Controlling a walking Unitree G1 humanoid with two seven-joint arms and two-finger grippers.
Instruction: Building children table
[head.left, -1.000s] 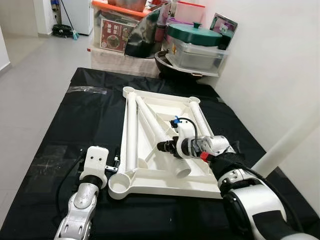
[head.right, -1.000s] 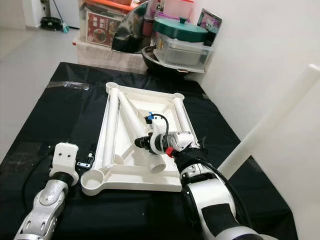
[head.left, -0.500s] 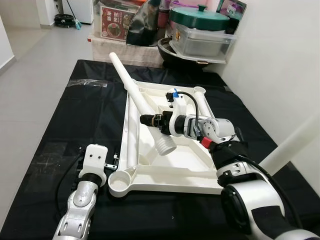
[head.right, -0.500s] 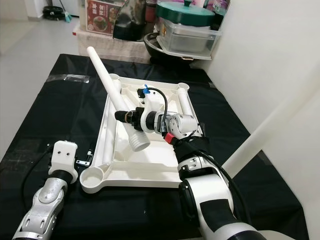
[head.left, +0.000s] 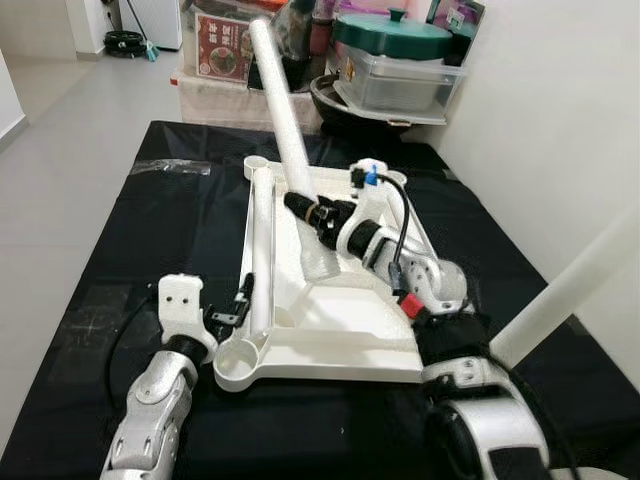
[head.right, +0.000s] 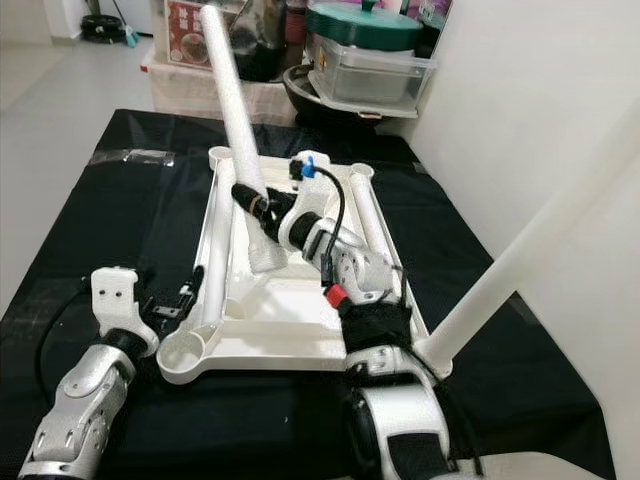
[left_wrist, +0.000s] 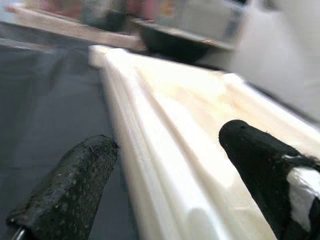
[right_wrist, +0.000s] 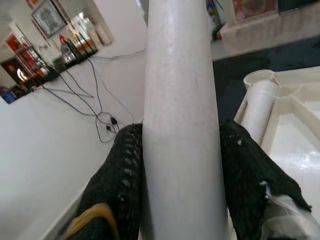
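A white children's tabletop (head.left: 330, 325) lies upside down on the black-covered table. My right gripper (head.left: 303, 208) is shut on a white table leg (head.left: 285, 120), holding it steeply tilted over the tabletop's middle, lower end (head.left: 320, 262) just above the panel. In the right wrist view the leg (right_wrist: 180, 115) fills the gap between both fingers (right_wrist: 125, 175). My left gripper (head.left: 232, 308) stands open at the tabletop's near left side, beside the round corner socket (head.left: 240, 362). A second leg (head.left: 262, 250) lies along the left rim. Another leg (head.left: 570, 290) stands fixed at the near right corner.
A third loose leg (head.right: 365, 215) lies along the right rim. Boxes, a green-lidded pot (head.left: 392, 35) and a dark wok (head.left: 345, 100) crowd the table's far edge. A white wall runs close on the right. Grey floor (head.left: 70, 130) lies open to the left.
My right gripper has lifted the leg off the tabletop and swung it from lying flat to nearly upright. My left gripper has moved in toward the near left corner.
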